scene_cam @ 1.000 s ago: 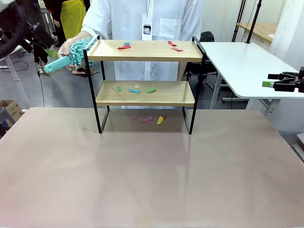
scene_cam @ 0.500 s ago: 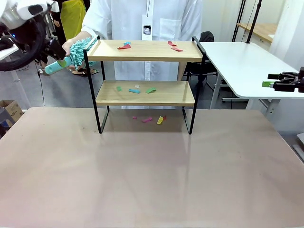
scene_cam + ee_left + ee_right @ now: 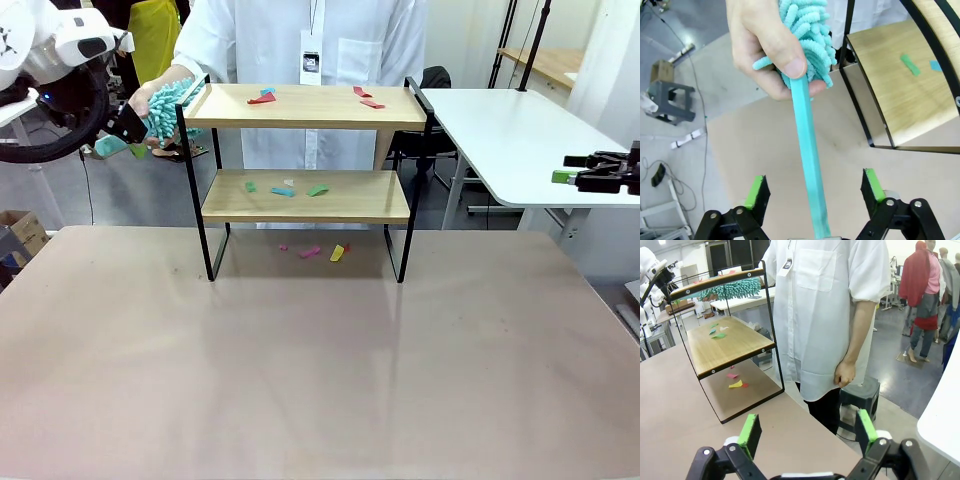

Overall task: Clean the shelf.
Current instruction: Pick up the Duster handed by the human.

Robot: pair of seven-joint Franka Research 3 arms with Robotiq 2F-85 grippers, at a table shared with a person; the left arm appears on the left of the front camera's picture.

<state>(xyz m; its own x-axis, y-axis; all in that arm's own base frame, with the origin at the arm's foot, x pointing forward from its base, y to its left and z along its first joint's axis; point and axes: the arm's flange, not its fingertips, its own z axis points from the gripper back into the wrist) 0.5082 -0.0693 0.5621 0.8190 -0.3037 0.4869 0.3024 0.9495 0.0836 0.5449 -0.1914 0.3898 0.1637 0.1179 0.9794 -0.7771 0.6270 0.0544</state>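
Note:
The shelf (image 3: 300,108) stands at the far middle of the brown table, and coloured paper scraps (image 3: 285,189) lie on both boards and on the table beneath. A person's hand (image 3: 765,40) holds a teal fluffy duster (image 3: 807,30) by its head, beside the shelf's top left corner. Its handle (image 3: 807,145) runs down between the fingers of my left gripper (image 3: 814,181), whose jaws stand open on either side without touching it. In the front view that left gripper (image 3: 125,128) is at the handle's end. My right gripper (image 3: 600,172) hovers open at the far right, holding nothing.
The brown table (image 3: 320,380) has free room in front of the shelf. A white table (image 3: 510,130) stands at the back right. The person in a white shirt (image 3: 820,315) stands behind the shelf, with a stool (image 3: 860,390) nearby. A cardboard box (image 3: 20,235) sits on the floor at left.
My left arm has swung in from the upper left to the duster's handle, which now lies between its fingers. The right arm has not moved.

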